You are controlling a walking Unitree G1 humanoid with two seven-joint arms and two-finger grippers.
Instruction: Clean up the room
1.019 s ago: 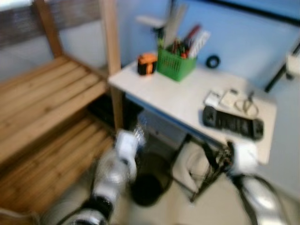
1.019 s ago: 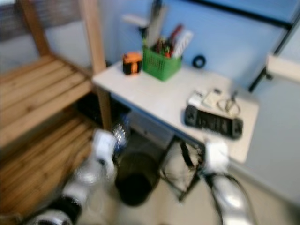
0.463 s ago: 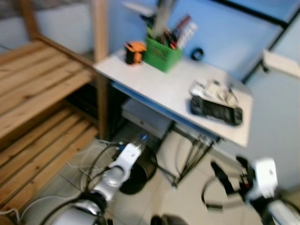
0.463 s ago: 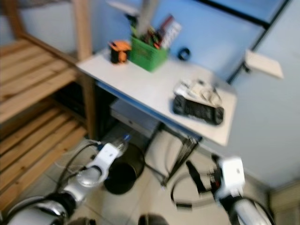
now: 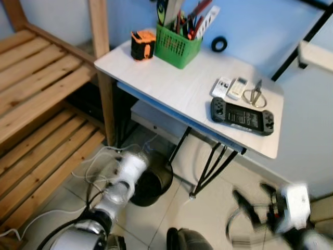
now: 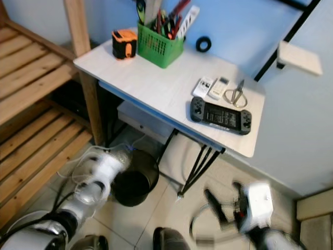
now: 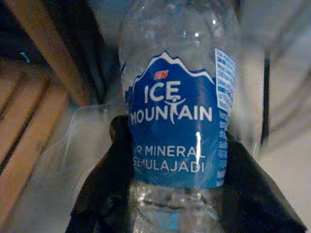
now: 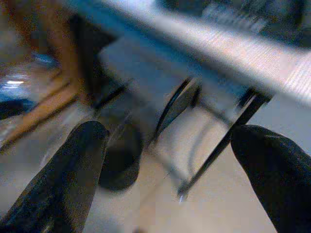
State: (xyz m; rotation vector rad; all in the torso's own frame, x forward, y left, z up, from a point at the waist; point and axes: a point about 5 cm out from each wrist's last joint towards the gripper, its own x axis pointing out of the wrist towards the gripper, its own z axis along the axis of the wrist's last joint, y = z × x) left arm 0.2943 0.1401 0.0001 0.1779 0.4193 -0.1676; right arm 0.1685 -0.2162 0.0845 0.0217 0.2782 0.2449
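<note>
While the head camera has pulled back and steadied, the left hand [image 7: 170, 194] keeps a clear water bottle [image 7: 175, 121] clenched between its two black fingers [image 7: 104, 189], the blue label facing the wrist camera. Seen from the head, that arm reaches low over the floor, its end blurred, just beside the rim of the black waste bin [image 5: 152, 179] under the surface [image 5: 171, 83]. I judge the bottle is being carried to the bin, so this piece of the tidying is near its drop but not yet done.

Compared with a second ago, the left arm sits further forward and lower, close to the bin mouth rather than short of it. The right hand [image 8: 170, 165] has swung outward from beneath the surface edge to open floor on the right, fingers [image 8: 73, 170] spread wide and holding nothing; it is smeared with motion.

Farther off, things on the surface match the earlier pictures: the black game console [image 5: 241, 116], two small white remotes [image 5: 229, 86], scissors [image 5: 256, 92], the green basket of pens [image 5: 178, 44], the orange tape measure [image 5: 141, 44] and a roll of black tape [image 5: 219, 44]. Wooden slats [image 5: 36, 88] lie to the left.
</note>
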